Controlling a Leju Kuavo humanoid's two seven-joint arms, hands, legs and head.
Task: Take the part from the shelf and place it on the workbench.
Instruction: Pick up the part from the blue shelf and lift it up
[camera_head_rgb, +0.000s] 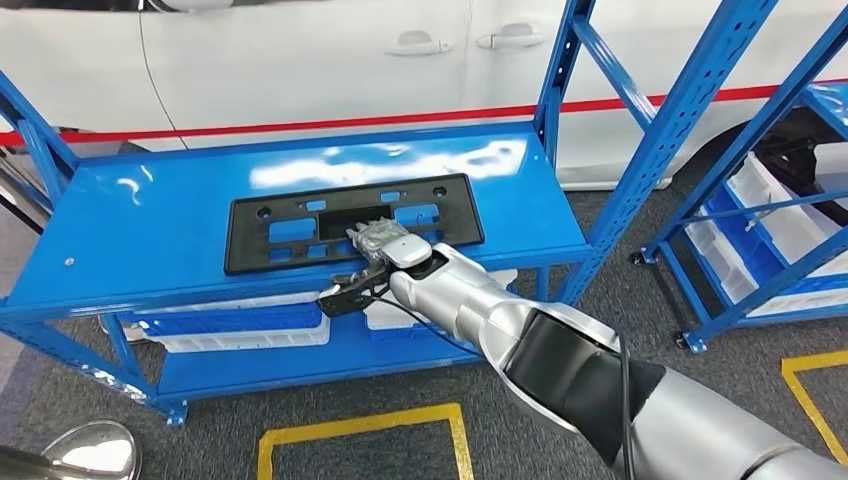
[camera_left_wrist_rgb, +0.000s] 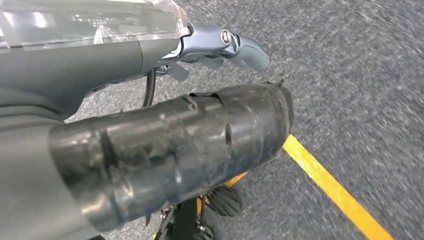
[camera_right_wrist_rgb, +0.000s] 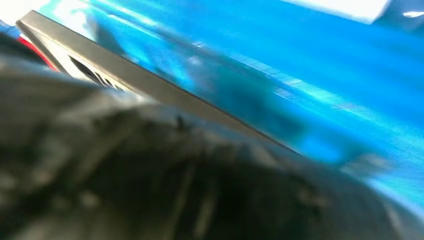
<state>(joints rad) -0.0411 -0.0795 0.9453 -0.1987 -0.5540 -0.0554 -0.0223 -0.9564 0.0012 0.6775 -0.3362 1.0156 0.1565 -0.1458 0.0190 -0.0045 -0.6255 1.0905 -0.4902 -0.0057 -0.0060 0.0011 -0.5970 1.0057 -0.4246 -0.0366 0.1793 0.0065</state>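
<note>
the flat black plastic part with cut-outs (camera_head_rgb: 352, 221) lies on the glossy blue metal shelf (camera_head_rgb: 150, 230) — placing has not begun. the right hand (camera_head_rgb: 378, 240) rests on its near edge; its grip cannot be told. left hand (camera_left_wrist_rgb: 220, 47) hangs, fingers curled on nothing.

Bright overhead glare on the blue shelf (camera_head_rgb: 150, 215); wrist views blurred.

High head view down on blue shelf (camera_head_rgb: 150, 230); right wrist view close against it.
</note>
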